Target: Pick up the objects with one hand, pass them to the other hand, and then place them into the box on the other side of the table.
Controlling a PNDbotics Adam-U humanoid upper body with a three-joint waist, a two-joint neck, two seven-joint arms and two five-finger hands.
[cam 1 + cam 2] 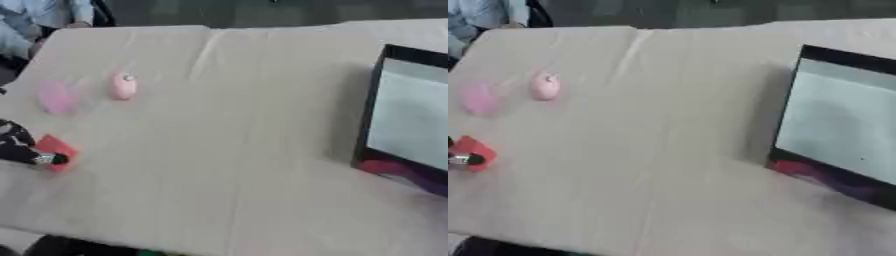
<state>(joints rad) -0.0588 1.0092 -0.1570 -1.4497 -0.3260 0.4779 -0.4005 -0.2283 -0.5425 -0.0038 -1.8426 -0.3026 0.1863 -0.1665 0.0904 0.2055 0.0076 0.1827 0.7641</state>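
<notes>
A small red object point(56, 148) lies near the table's left edge. My left hand point(19, 147) comes in from the left and its fingertips point(51, 159) touch the red object's near side; whether they curl round it I cannot tell. Farther back on the left lie a pale pink oval object point(123, 86) and a flat magenta-pink object point(55, 97). The box point(789, 107), black-walled with a pale inside, stands at the right side of the table, with something red and purple point(820, 175) along its near outer wall. My right hand shows in neither view.
A tan cloth with creases covers the table point(227, 150). The table's near edge runs across the lower left corner. A person in light clothing sits beyond the far left corner, away from the objects.
</notes>
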